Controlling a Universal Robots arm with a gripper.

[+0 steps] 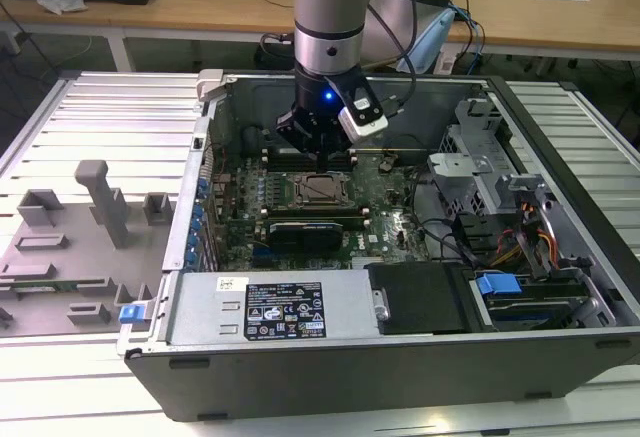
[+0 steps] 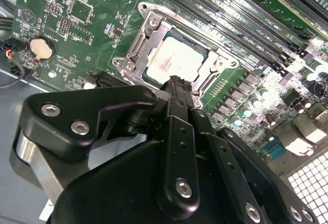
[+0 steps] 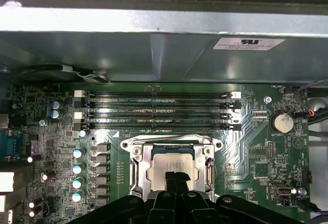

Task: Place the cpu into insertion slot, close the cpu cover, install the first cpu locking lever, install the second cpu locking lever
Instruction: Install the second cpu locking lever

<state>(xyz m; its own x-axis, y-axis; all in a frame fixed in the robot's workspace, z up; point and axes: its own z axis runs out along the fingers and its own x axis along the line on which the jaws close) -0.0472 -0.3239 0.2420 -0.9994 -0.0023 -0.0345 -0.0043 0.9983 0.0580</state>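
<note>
While I look down through the first wrist view, the cpu (image 3: 171, 165) sits flat in the insertion slot (image 3: 139, 170), with the cpu cover (image 3: 171, 143) lying down around it as a silvery frame. My end effector (image 3: 177, 177) hangs just above the near edge of the chip; its fingers (image 3: 170, 179) are pressed together with nothing between them. Just beyond the cover run the long memory slots (image 3: 156, 110), and past those rises the grey case wall (image 3: 154, 55). A row of capacitors (image 3: 77, 175) stands beside the socket, and a coin battery (image 3: 283, 122) lies well off on the other side.

Seen from the second wrist view, the black linkage (image 2: 179, 147) of the end effector hides the near part of the cover (image 2: 154, 34), though the chip's face (image 2: 174, 62) shows clear.

From the exterior view, I get the whole open computer case (image 1: 400, 357) on the slatted tabletop (image 1: 100, 117), the arm (image 1: 330, 17) reaching in over the motherboard (image 1: 390, 227), and a grey fixture tray (image 1: 70, 247) outside the case.
</note>
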